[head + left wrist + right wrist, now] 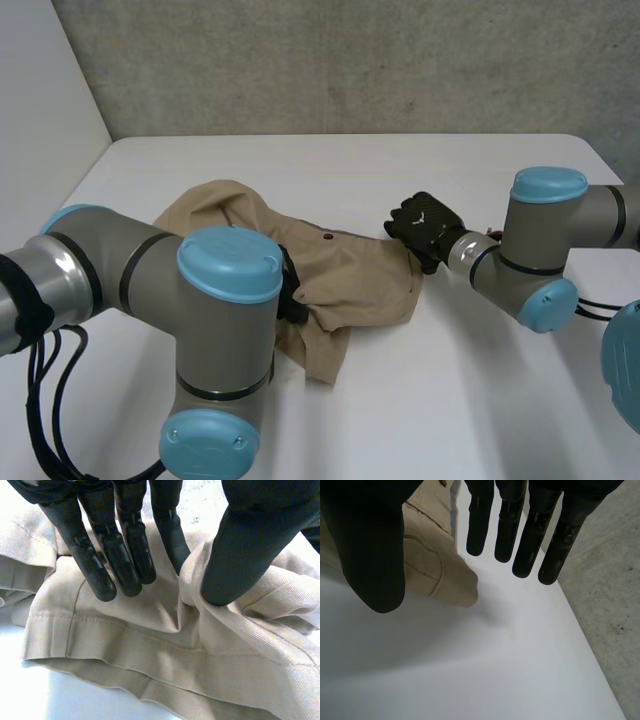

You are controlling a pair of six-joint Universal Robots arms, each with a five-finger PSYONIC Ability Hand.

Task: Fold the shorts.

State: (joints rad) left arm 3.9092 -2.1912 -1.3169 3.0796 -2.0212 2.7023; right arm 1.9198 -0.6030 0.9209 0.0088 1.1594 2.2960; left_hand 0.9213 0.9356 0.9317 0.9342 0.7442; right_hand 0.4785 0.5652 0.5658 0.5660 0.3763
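Low at the frame's left in the head view, the left arm (205, 300) bends over the tan shorts (355, 280), which lie rumpled at the middle of the table (470, 400). By its wrist view, the left hand (120, 550) is near a hemmed edge, fingers straight on the cloth, with a ridge of it nipped between thumb and nearest finger. Farther back, right of centre, the right hand (425, 228) sits at the shorts' right edge. Its fingers (530, 540) are straight and spread, grasping nothing, with a cloth corner beside the thumb.
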